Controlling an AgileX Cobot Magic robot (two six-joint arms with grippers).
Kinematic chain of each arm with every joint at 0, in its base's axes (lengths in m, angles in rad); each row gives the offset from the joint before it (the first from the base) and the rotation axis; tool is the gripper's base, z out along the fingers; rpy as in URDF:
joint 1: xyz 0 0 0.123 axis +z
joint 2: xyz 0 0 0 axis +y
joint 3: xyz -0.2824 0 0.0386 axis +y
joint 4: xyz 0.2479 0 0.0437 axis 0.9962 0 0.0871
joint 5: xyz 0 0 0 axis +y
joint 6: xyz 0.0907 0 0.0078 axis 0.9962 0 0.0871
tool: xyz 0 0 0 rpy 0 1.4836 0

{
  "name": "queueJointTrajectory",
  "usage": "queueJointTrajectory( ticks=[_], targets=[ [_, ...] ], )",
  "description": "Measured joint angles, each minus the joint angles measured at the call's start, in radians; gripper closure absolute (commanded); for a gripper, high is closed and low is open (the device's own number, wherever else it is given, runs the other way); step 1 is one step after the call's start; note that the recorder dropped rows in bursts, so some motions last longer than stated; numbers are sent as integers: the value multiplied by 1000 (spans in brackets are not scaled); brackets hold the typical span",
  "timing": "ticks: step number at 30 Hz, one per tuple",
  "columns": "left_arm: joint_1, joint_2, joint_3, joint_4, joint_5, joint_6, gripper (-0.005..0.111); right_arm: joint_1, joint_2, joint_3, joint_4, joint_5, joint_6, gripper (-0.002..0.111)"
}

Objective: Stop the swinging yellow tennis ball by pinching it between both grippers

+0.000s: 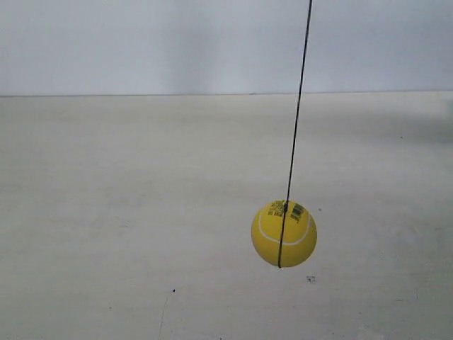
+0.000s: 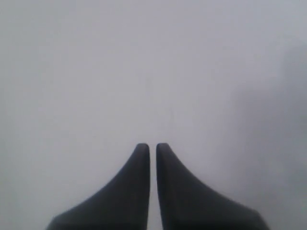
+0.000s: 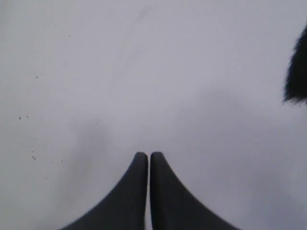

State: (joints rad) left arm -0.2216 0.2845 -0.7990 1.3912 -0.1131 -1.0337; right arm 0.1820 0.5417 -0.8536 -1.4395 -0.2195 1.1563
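The left gripper (image 2: 152, 146) is holding its two black fingers (image 2: 136, 177) drawn in to a narrow slit, nothing between them. The right gripper (image 3: 148, 156) is showing its fingers (image 3: 136, 187) all but touching, also gripping nothing, with a dark blurred shape (image 3: 297, 72) sitting off to one side. The yellow tennis ball (image 1: 284, 233) is hanging on a thin, slanting dark string (image 1: 297, 106) above the pale tabletop (image 1: 106, 227). Neither wrist view is catching the ball, so its place relative to the fingers cannot be told.

Pale grey wall (image 1: 141, 42), off-white flat surface (image 1: 106, 212), few small dark specks (image 1: 311, 279), soft light
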Motion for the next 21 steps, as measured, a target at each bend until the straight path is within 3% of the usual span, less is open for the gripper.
queueJointTrajectory(
  ticks=[7,10,13,18,19,21],
  targets=[
    [0,-254,62,-12,162,0,102,0,-148,91,-47,104,15,108],
    [0,-284,93,-84,280,10,102,0,-213,147,-47,152,24,108],
    [2,-283,123,-290,357,155,102,0,-297,212,-45,171,42,108],
    [2,-283,146,-752,440,572,102,0,-454,351,-45,203,91,108],
    [2,-283,151,-893,497,718,102,0,-507,398,-41,208,115,108],
    [2,-283,151,-982,545,812,102,0,-535,434,-38,203,141,108]
  ],
)
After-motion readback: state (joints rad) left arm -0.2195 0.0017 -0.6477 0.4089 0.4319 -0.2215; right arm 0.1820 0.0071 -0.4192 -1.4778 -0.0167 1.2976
